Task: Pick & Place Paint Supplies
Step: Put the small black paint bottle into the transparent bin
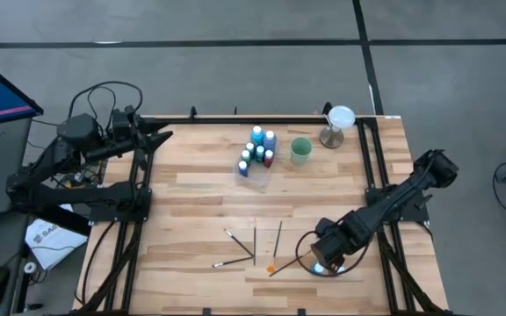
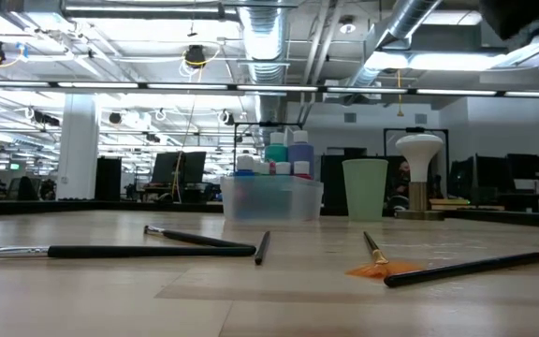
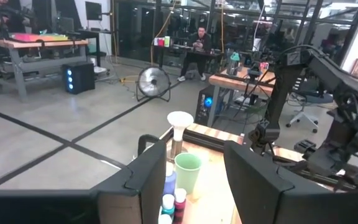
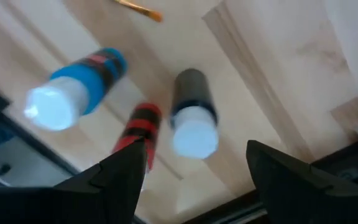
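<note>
Near the table's near right corner my right gripper (image 4: 197,180) points down, open, over three upright white-capped paint bottles: a blue one (image 4: 73,87), a red one (image 4: 140,124) and a dark one (image 4: 191,118). The dark bottle shows between the fingers, which touch nothing. In the high view the gripper (image 1: 323,259) hides most of them. More bottles (image 1: 257,151) stand in a clear tray (image 1: 255,178). Several paintbrushes (image 1: 253,246) lie flat on the wood. My left gripper (image 3: 194,186) is open and raised, level, at the far left corner.
A pale green cup (image 1: 300,151) stands right of the tray, and a white funnel-shaped stand (image 1: 336,123) at the far right. One brush (image 2: 475,267) has an orange tip. Bare wood lies between the tray and the brushes. Black frame rails (image 1: 372,167) run along both sides.
</note>
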You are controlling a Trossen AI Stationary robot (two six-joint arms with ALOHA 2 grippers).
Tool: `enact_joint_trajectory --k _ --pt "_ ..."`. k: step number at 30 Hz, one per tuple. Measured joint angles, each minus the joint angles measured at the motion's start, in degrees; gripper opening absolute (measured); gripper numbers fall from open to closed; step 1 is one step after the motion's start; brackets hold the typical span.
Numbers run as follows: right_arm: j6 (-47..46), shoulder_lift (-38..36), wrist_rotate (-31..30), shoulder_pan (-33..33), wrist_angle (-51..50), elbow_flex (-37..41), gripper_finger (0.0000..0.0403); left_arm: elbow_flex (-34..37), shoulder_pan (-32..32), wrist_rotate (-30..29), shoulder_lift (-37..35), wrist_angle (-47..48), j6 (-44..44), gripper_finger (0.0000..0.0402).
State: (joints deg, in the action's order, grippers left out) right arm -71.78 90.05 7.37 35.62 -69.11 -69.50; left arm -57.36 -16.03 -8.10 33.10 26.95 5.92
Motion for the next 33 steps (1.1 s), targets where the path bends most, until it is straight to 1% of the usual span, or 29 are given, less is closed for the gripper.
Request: enact_joint_trajectory --k 5,11,16,19,25,28,32,33 --pt "-0.6 -0.5 0.0 0.0 2.9 4.6 0.0269 0.0 0.0 0.0 0.0 -0.1 0.2 0.0155" --pt "0.7 0.3 -1.5 0.0 3.8 5.2 0.0265 0.0 0.0 0.0 -0.1 -0.1 -0.5 0.0154" --pt "1.9 0.3 -1.6 0.7 3.9 5.2 0.0227 0.1 0.0 0.0 -0.1 -0.1 -1.7 0.0154" --pt "1.9 0.3 -1.6 1.5 4.0 5.2 0.0208 1.4 0.0 0.0 -0.3 -0.4 -2.0 0.0154" --pt "2.5 0.3 -1.7 1.6 4.5 5.2 0.0181 7.4 0.0 0.0 -1.5 -4.5 -1.0 0.0154" --pt "3.1 0.3 -1.9 1.6 5.2 5.2 0.0154 10.4 0.0 0.0 -2.5 -6.6 -0.2 0.0154" --pt "3.2 0.3 -1.9 1.6 5.3 5.2 0.0108 13.6 0.0 0.0 -4.1 -7.9 0.6 0.0154" --pt "3.2 0.3 -1.9 1.5 5.2 5.2 0.0107 14.6 0.0 0.0 -4.6 -8.1 0.9 0.0154"
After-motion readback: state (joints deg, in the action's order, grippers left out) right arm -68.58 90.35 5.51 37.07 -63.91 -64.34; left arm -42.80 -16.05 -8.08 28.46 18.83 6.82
